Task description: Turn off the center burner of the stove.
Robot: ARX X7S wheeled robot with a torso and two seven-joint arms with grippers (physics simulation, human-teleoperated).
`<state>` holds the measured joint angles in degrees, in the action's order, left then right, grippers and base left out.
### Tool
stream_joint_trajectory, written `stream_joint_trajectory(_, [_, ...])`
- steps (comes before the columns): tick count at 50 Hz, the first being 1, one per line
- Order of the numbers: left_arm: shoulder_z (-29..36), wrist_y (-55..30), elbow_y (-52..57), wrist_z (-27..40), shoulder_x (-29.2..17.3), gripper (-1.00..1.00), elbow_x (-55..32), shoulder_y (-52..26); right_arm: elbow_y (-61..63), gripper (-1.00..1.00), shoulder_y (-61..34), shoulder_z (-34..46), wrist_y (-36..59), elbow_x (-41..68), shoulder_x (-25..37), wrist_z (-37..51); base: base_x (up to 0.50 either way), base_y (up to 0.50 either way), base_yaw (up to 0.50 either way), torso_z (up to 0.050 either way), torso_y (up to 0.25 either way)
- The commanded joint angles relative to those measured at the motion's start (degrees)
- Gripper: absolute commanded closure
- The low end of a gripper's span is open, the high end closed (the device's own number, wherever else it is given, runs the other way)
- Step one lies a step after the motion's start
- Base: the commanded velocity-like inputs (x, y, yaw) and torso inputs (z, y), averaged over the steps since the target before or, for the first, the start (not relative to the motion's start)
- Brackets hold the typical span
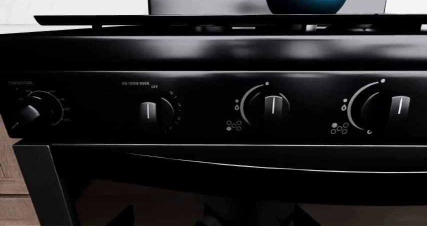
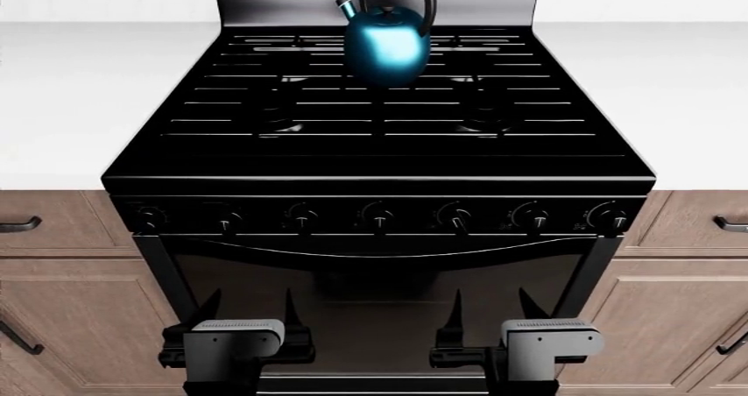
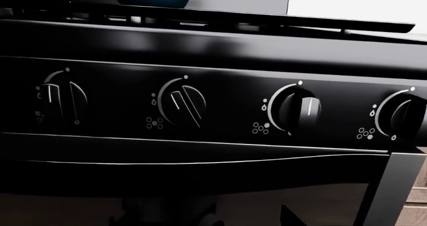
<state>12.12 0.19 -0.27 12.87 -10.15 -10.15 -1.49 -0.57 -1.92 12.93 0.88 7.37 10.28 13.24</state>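
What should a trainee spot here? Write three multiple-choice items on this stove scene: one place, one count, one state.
1. The kettle sits: A) at the cooktop's middle B) on the counter C) in the oven.
2. Knobs on the stove front: A) four B) five C) seven.
3. The left gripper and right gripper: A) hold knobs B) hold nothing, low before the oven door C) lift the kettle.
Key: 1 A, it stands near the cooktop's center; 2 C, the head view shows seven in a row; 3 B, both are well below the knobs.
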Motion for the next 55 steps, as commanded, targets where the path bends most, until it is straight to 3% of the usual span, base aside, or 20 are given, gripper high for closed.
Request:
stream_joint_trajectory(1, [0.34,0.12,-0.07,0.33,-0.31,-1.00,-0.26,-0.09,0.14,-1.00,-0.14,0.37,0.31,0.36,0.27,0.31,0.00,0.10,0.00,0.000,0.000])
stream_joint_trajectory(27, [1.02,0.26,0.19,1.11,-0.92,-1.00,-0.78,-0.02,0.11,-1.00,-0.44,0.81,-0.15,0.65,0.34,1.93,0.09,0.00,0.00,0.000,0.000])
stream_joint_trajectory(33, [0.89,-0.27,1.81,1.32,-1.16,-1.00,-1.64,0.62,8.58,-1.00,-2.20,3.06,11.27,-3.52,1.21,5.46,0.00,0.00,0.00,0.000,0.000])
stream_joint_trajectory(42, [0.95,-0.49,3.78,1.49,-1.58,-1.00,-2.40,1.29,12.28,-1.00,-8.19,8.47,20.23,-9.78,3.62,3.84,0.00,0.00,0.00,0.000,0.000])
stream_joint_trajectory(55, [1.25,-0.47,4.25,1.86,-1.91,-1.00,-2.70,1.38,14.78,-1.00,-9.17,9.82,23.51,-10.86,5.20,2.78,0.00,0.00,0.00,0.000,0.000])
